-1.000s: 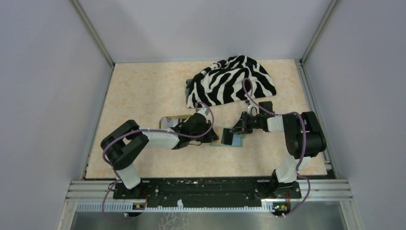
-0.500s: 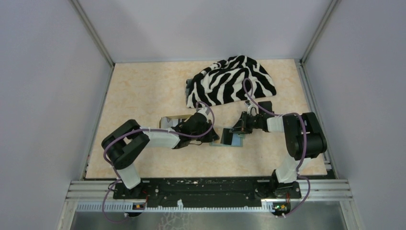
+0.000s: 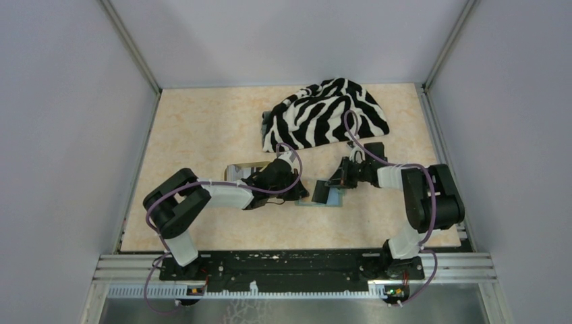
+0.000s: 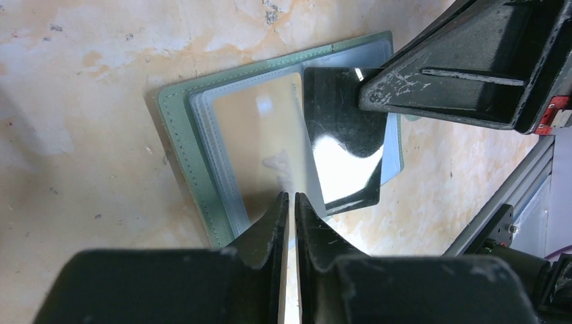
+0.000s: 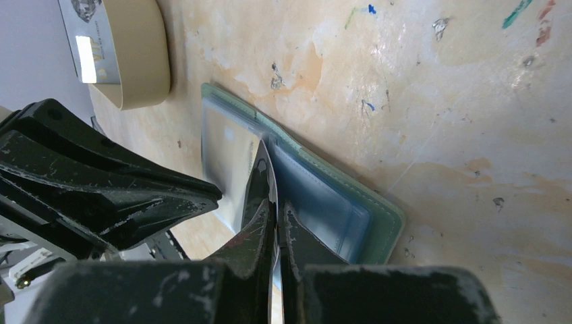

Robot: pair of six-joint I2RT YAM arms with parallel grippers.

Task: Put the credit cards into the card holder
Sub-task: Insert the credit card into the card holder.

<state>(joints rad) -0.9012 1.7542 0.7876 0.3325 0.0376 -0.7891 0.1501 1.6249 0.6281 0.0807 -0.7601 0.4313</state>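
Two pinches: left end effector (image 4: 290, 200) nips the clear sleeve (image 4: 260, 135) of the open card holder (image 4: 177, 150) just ahead; right end effector (image 5: 275, 212) clamps a dark credit card (image 4: 337, 128), its gripped corner hidden.

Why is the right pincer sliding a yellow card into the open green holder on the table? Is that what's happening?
Almost. The card is dark and shiny, not yellow; the left wrist view shows this best. The rest is right: the right pincer grips that card and slides it into the open green holder lying on the table.
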